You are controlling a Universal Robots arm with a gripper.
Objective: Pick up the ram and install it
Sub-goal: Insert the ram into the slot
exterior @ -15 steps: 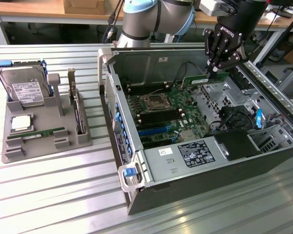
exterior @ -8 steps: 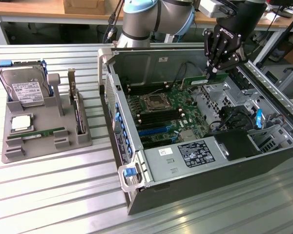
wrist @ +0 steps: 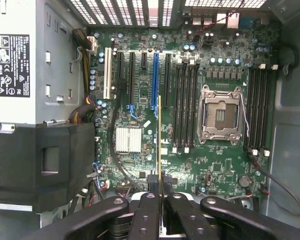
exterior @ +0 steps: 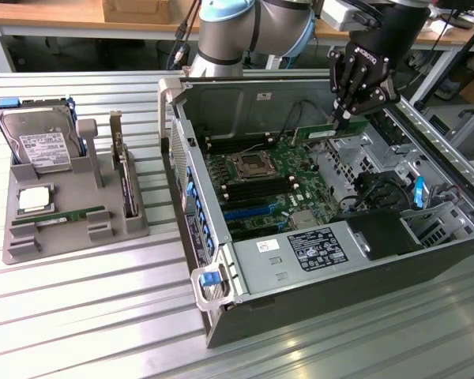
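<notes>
An open computer case (exterior: 340,294) lies on a slatted aluminium table (exterior: 103,324), its motherboard (exterior: 272,183) exposed, with a CPU socket (exterior: 247,166) near the middle and a silver power supply (exterior: 316,249) along the near wall. At the exterior view's left, well apart from the case, a grey holder tray (exterior: 31,246) carries a leaning hard drive (exterior: 39,142), a square processor chip (exterior: 33,199) lying flat and an expansion card (exterior: 125,180) standing on edge
</notes>
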